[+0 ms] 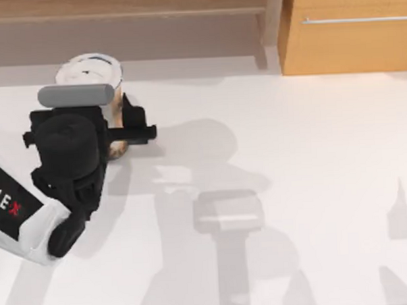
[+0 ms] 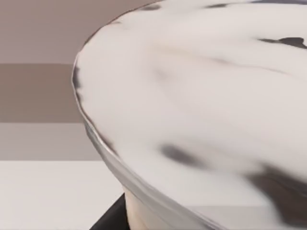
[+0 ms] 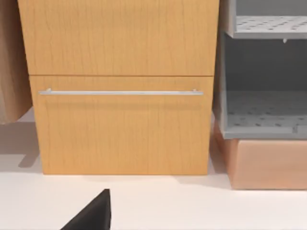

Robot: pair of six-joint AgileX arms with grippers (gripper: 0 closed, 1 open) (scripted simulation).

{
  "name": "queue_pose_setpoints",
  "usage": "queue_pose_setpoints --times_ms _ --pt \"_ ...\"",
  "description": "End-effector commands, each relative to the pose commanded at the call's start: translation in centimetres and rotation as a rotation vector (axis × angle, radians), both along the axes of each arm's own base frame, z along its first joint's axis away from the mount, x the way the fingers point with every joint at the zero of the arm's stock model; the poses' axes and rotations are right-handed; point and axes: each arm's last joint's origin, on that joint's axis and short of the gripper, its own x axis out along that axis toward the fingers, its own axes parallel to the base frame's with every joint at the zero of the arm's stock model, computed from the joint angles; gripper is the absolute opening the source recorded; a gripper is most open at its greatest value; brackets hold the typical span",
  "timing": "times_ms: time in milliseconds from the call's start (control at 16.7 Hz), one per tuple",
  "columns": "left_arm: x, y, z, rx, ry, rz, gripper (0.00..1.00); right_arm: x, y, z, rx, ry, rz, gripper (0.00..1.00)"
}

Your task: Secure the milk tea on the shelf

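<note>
The left AgileX arm enters the top view from the 8 o'clock edge and reaches toward 12 o'clock, its black wrist block and grey camera housing stacked directly above the grasp area. The left pincer (image 1: 118,126) sits at the left rear of the white worktop (image 1: 313,188), with one black finger (image 1: 136,122) showing at the 3 o'clock side of the cup and a dark bar extending further toward 3 o'clock. The milk tea (image 1: 92,71), a tall clear plastic cup with a flat white lid and orange-tan contents, stands upright between the pincer fingers, which appear pressed against its sides; its lid projects from under the camera housing at 12 o'clock. In the left wrist view the white lid (image 2: 201,96) lies very close to the lens, with a black finger edge just beneath its rim. The cup stands on the worktop just in front of the long light-brown wooden shelf (image 1: 123,7), not on it. The orange-tan cabinet with a silver bar handle (image 1: 350,38) stands at the rear right. The right wrist view faces this cabinet (image 3: 120,124), with grey perforated racks (image 3: 264,120) beside it; whether the right pincer is spread or pressed together cannot be told.
</note>
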Motion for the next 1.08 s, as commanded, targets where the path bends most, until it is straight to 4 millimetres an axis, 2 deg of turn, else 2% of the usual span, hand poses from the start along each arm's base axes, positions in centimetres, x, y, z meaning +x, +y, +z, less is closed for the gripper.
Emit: queue_pose_setpoints --times_ms 120,240,480,660,840,1080 --pt "0.0 0.0 -0.1 0.003 0.003 0.000 0.00 0.0 0.0 0.0 0.000 0.000 0.000 1.00" --pt "0.6 -0.3 1.2 -0.021 -0.045 -0.013 0.00 0.0 0.0 0.0 0.000 0.000 0.000 1.00" --pt "3.0 -0.8 5.7 -0.068 -0.160 -0.069 0.00 0.0 0.0 0.0 0.000 0.000 0.000 1.00" --pt "5.1 -0.5 9.7 -0.083 -0.225 -0.110 0.00 0.0 0.0 0.0 0.000 0.000 0.000 1.00" --pt "7.4 1.3 13.1 -0.072 -0.240 -0.125 0.00 0.0 0.0 0.0 0.000 0.000 0.000 1.00" --pt "10.2 6.0 15.6 -0.037 -0.171 -0.100 0.00 0.0 0.0 0.0 0.000 0.000 0.000 1.00"
